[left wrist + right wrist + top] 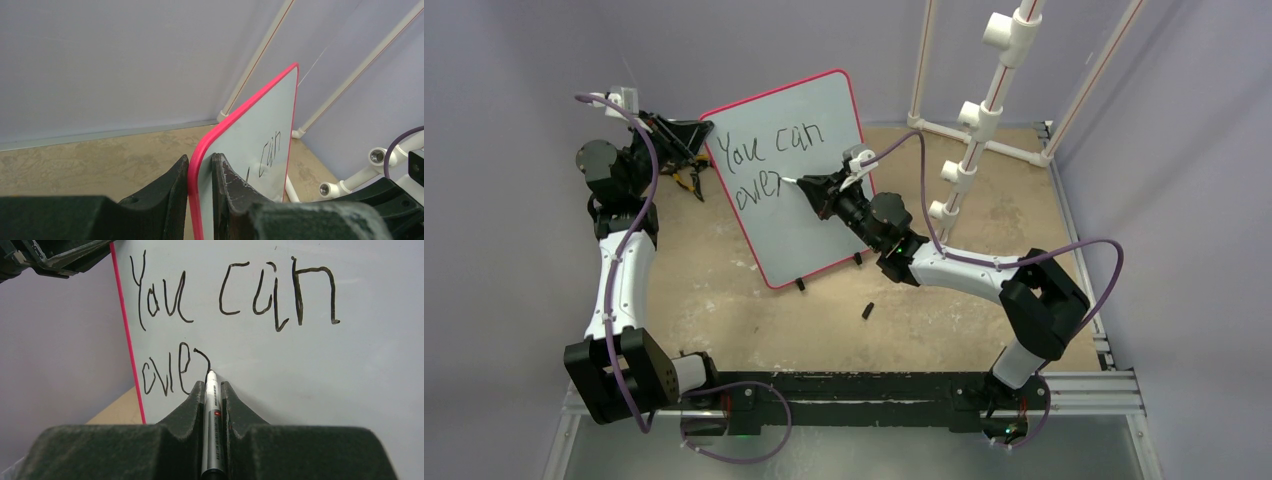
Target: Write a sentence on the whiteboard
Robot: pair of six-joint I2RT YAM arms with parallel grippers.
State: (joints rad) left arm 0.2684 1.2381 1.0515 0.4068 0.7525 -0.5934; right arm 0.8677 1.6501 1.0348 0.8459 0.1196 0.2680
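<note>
The tan table (pixel 724 300) carries the whole scene. Standing on it, toward the back and left of centre, is the whiteboard (pixel 802 238), propped near upright on its small black feet with its face toward the right arm.

The left gripper (pixel 200 167) is clamped on the board's pink left edge, one finger on each side of the rim, bracing it. The right gripper (pixel 212 387) is clenched around the marker (pixel 212 435), whose barrel runs straight out between the fingers with the nib touching the white surface.

Now the sentence (pixel 220 300): "You can" runs across the top line. Beneath it sits "ove" plus a hooked stroke that looks like the start of an r, with the nib right at the end of that stroke. By my reading it's roughly half written, mid-word.

To do this well:
- Press lightly and evenly. The board stands only on its feet and that one clamp, so a hard push could rock it.
- Hold the marker square to the surface and lift cleanly between letters.
- Step each new letter rightward along the baseline of "ove". There's bare board to the right.

A small dark thing (pixel 867 311), possibly the cap, lies on the table in front of the board, apart from the work.
</note>
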